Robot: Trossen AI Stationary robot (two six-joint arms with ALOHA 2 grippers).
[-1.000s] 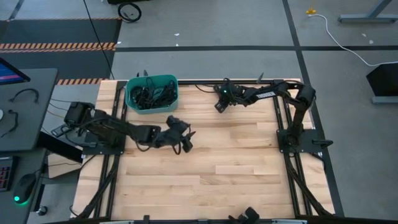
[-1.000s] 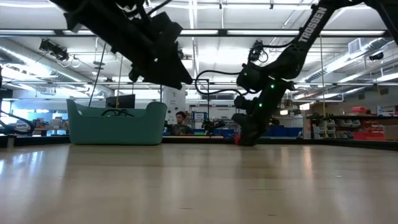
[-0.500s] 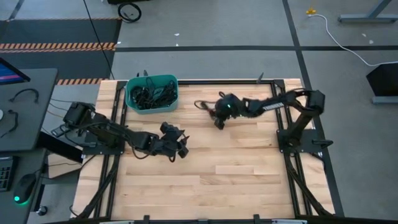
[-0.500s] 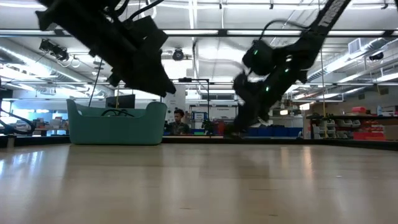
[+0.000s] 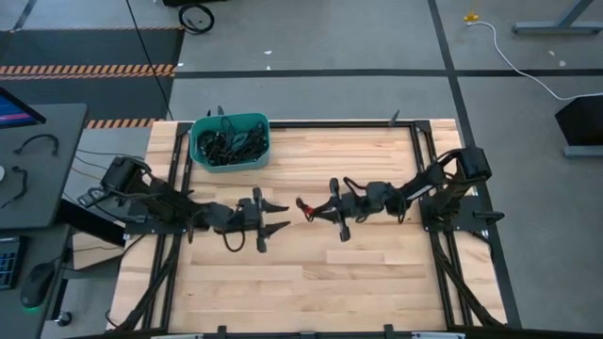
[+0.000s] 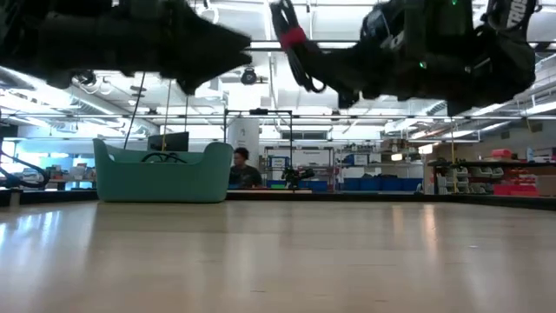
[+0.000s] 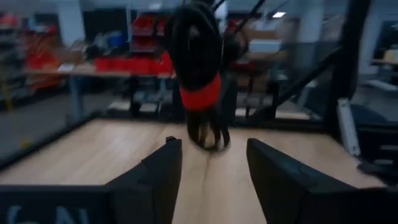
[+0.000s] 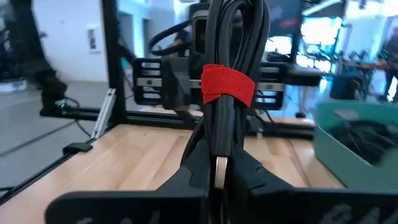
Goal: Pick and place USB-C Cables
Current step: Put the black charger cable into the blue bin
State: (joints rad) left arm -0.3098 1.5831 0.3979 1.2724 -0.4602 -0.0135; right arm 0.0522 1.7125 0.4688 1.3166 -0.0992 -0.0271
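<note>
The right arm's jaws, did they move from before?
Yes. The right gripper, shut on a red-tied black cable, moved from beside the teal plastic bin toward the table's middle.

Bin (image 5: 231,141) at table (image 5: 311,273) far-left corner, pincers facing mid-table, cable (image 5: 305,208) btwn them

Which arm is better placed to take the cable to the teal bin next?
Left, probably. The right hand holds the red-tied cable mid-table, facing the open left hand just short of it. The teal bin sits on the left arm's side, so a handover seems likely.
</note>
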